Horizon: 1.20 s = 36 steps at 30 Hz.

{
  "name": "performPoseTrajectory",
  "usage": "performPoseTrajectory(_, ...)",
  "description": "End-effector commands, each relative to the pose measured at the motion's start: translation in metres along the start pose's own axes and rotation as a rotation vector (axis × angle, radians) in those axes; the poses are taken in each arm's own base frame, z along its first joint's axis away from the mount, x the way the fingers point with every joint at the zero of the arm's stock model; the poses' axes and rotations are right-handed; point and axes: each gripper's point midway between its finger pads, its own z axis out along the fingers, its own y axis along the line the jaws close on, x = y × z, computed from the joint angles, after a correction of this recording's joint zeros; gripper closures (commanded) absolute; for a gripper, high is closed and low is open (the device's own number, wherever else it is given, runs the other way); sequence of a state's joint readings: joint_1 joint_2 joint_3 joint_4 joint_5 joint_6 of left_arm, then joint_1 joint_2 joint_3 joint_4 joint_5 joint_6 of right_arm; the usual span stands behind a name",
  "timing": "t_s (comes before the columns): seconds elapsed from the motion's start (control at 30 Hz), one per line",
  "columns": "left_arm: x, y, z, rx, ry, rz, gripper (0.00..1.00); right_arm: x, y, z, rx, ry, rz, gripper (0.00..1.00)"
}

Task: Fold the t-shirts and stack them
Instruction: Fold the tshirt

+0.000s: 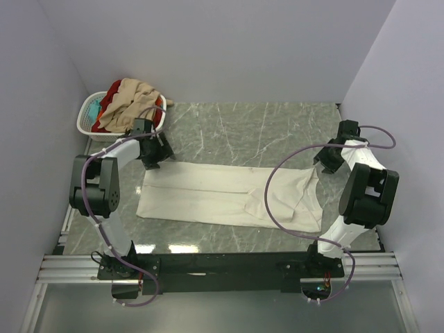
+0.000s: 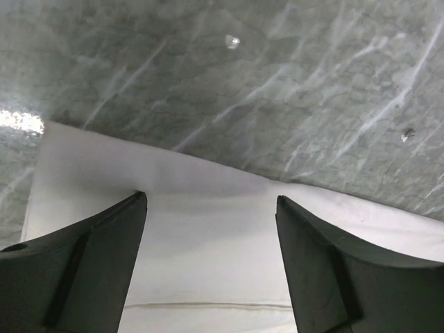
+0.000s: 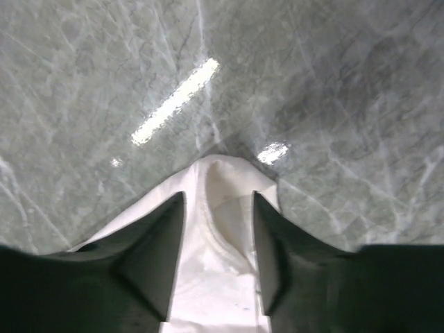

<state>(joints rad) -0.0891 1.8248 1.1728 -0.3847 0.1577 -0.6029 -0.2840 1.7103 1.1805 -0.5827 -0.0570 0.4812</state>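
**A:** How do the two grippers stand?

**B:** The left gripper (image 2: 210, 201) has its jaws wide apart and holds nothing. It hangs just over the far left edge of the large plain cream-white t-shirt (image 1: 208, 194). The right gripper (image 3: 218, 198) has its jaws apart as well, but narrower. They sit astride a raised point of the same cloth at the shirt's far right end, and the gap looks too wide for a clamp.

**A:** And the shirt itself?

**B:** It lies flat on the grey marbled counter (image 1: 243, 125), stretched left to right between the arms. Its sides seem to be turned in, making a long band. The right end is broader and more rumpled.

**A:** How would it handle?

**B:** By its look it is light and limp, with no stiffness at all. It would sag from wherever it is pinched, and one hold alone would bunch it. The counter looks glossy, so the cloth should slide easily when dragged. The far corners are the sensible places to hold it, one per gripper. Each pinch should go through every layer at the edge, and both ends should be raised together.

**A:** Anything else about?

**B:** A tan-beige shirt (image 1: 128, 104), a red shirt (image 1: 113, 94) and a teal shirt (image 1: 94, 107) are heaped, crumpled, in the white slotted plastic laundry basket (image 1: 87, 126). It stands at the far left corner, near the left arm.
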Motion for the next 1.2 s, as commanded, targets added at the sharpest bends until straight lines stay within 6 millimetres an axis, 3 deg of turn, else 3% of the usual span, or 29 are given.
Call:
performPoseTrajectory(0.0,-0.016,-0.025,-0.014,0.018,-0.059,0.105,0.19,-0.006,0.011,-0.018,-0.055,-0.043,-0.037,0.46)
performPoseTrajectory(0.17,-0.005,-0.061,-0.038,0.066,-0.086,0.184,0.17,0.015,0.017,-0.048,-0.108,-0.073,-0.062,0.41)
performPoseTrajectory(0.33,0.024,-0.094,-0.062,0.154,-0.083,0.271,0.19,0.068,0.014,-0.063,-0.128,-0.026,-0.089,0.42)
performPoseTrajectory(0.5,0.079,-0.131,-0.085,0.333,-0.041,0.389,0.24,0.124,0.02,-0.082,-0.179,0.011,-0.112,0.46)
performPoseTrajectory(0.53,0.089,-0.136,-0.088,0.36,-0.033,0.407,0.24,0.145,0.021,-0.082,-0.184,0.047,-0.116,0.46)
performPoseTrajectory(0.67,0.142,-0.162,-0.101,0.481,0.026,0.519,0.26,0.176,0.014,-0.089,-0.201,0.06,-0.073,0.48)
performPoseTrajectory(0.87,0.208,-0.196,-0.1,0.547,0.108,0.656,0.28,0.206,-0.004,-0.091,-0.187,0.077,-0.035,0.5)
performPoseTrajectory(1.0,0.229,-0.206,-0.085,0.506,0.124,0.694,0.28,0.217,-0.01,-0.09,-0.187,0.089,-0.023,0.5)
performPoseTrajectory(1.03,0.233,-0.202,-0.074,0.467,0.129,0.701,0.29,0.217,-0.011,-0.092,-0.192,0.083,-0.022,0.5)
performPoseTrajectory(1.17,0.246,-0.203,-0.063,0.44,0.162,0.716,0.31,0.222,-0.013,-0.093,-0.194,0.089,-0.023,0.5)
